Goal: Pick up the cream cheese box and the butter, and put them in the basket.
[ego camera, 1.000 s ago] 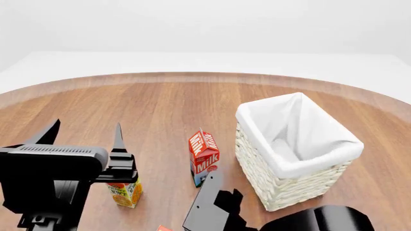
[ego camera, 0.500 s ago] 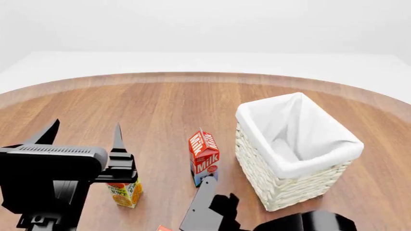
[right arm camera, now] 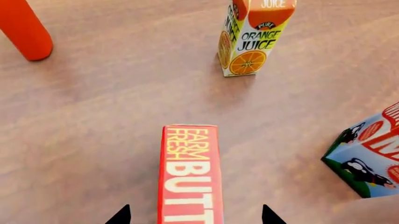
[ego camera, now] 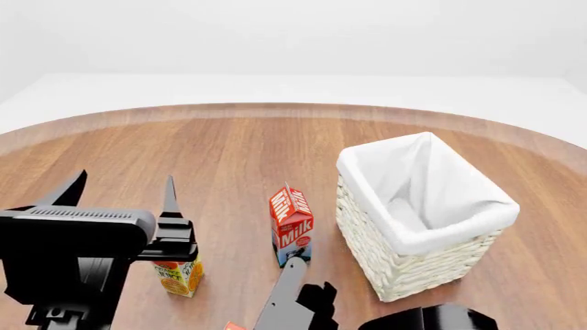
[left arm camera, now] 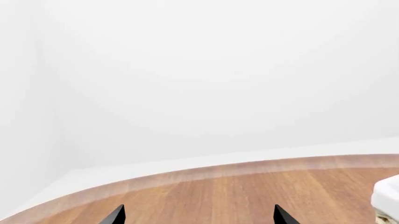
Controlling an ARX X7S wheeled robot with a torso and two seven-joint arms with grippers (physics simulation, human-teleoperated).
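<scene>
- Butter [right arm camera: 190,175] is seen lying flat on the counter [right arm camera: 93,116], between the spread tips of the right pincer [right arm camera: 194,215], untouched.
- Left pincer [ego camera: 119,196] is held wide, empty.

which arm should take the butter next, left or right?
Right, probably. The right end effector is open with the butter lying between its fingertips. The left end effector, also open, faces bare table and wall, with no butter in its wrist view.

One basket [ego camera: 417,227], two cartons, one butter [right arm camera: 190,175].
</scene>
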